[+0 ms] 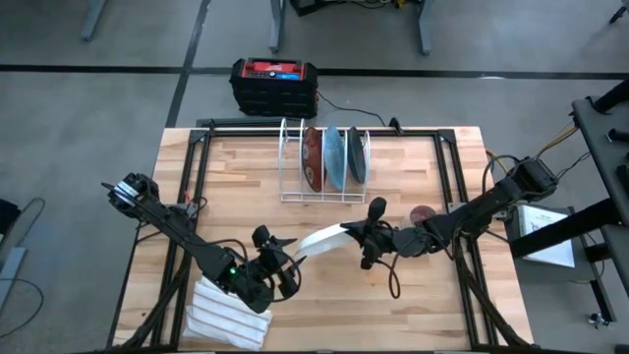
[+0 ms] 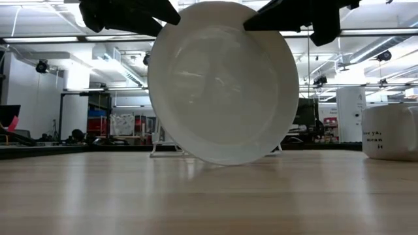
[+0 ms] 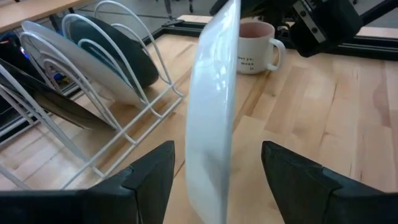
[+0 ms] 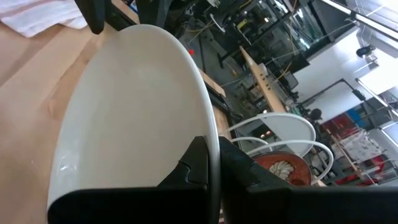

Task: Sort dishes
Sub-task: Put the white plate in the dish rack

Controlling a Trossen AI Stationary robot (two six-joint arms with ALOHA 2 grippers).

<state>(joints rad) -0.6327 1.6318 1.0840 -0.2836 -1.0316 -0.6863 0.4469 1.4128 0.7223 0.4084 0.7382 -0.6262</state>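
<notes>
High view, worktop: pale wood, both arms reaching into its middle.
White dish: held up on edge between the two end effectors, in front of the wire rack, near the middle of the worktop.
Right end effector: fingers pressed together on the rim of the white dish, pinching it.
Left end effector: fingers spread wide, one on each side of the white dish's edge, not touching it in the left wrist view.
Wire rack: white, at the back middle of the worktop.
Red dish: upright in the rack, leftmost of three.
Light blue dish: upright in the rack, in the middle.
Dark blue-grey dish: upright in the rack, rightmost.
Mug: beige, standing near the right arm.
Striped cloth: folded, at the front left, beside the left arm.
</notes>
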